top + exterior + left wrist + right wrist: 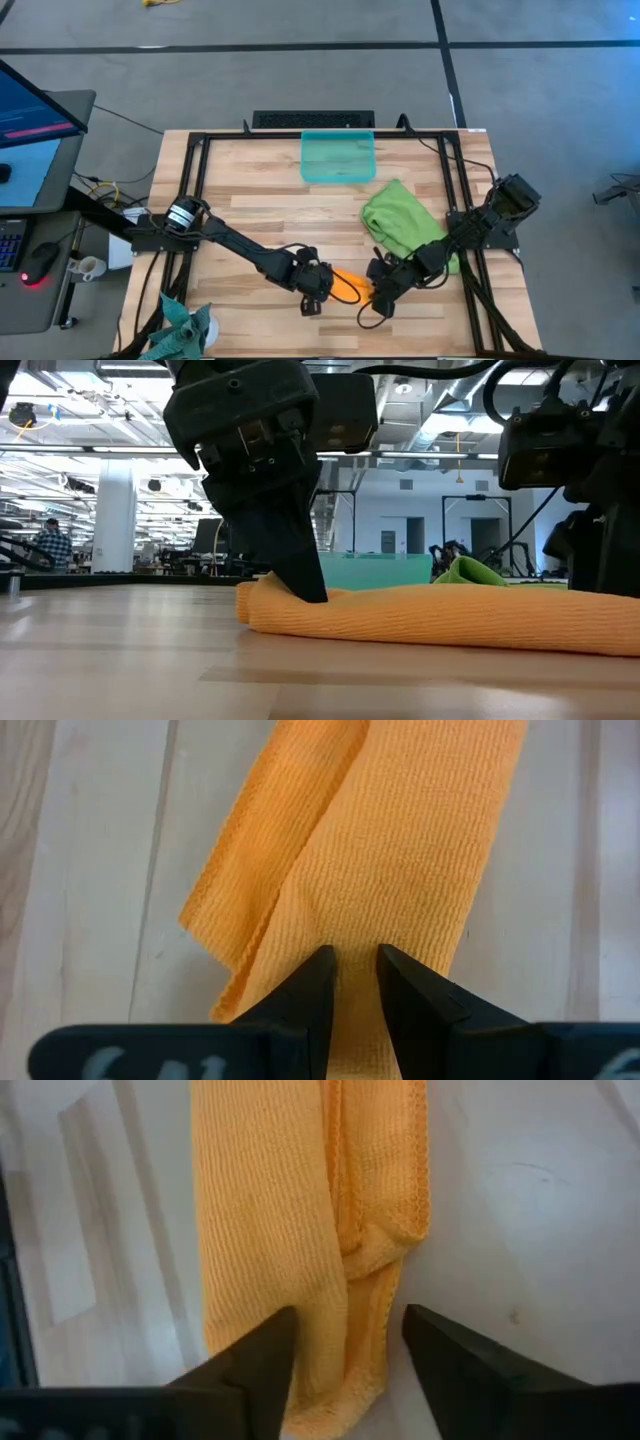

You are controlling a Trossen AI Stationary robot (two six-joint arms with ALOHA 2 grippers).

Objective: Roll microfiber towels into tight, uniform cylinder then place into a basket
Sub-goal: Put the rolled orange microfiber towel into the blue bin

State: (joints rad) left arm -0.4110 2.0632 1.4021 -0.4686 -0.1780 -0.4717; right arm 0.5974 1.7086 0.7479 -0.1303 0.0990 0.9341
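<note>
The orange towel (349, 285) lies near the table's front edge as a long, loosely rolled strip, resting on the wood along its length (430, 622). My left gripper (314, 296) is at its left end, shut on it. My right gripper (345, 1330) is open at its right end, one finger over the strip and the other over bare wood beside it. The green towel (398, 222) lies crumpled at the right, behind the orange one. The teal basket (338, 157) stands at the far middle. My left gripper pinches a ridge of the orange towel's upper layers (354, 942) between its two fingers, near the strip's left end. The fingers (308, 582) slant down from above. The towel stays lying on the table, slack, with a loose flap (235, 910) beside the hold.
A dark teal-grey plant stands in a white pot at the near left corner. Black frame rails (195, 170) border the tabletop. A monitor and keyboard stand beyond the left edge. Bare wood lies between the basket and the towels.
</note>
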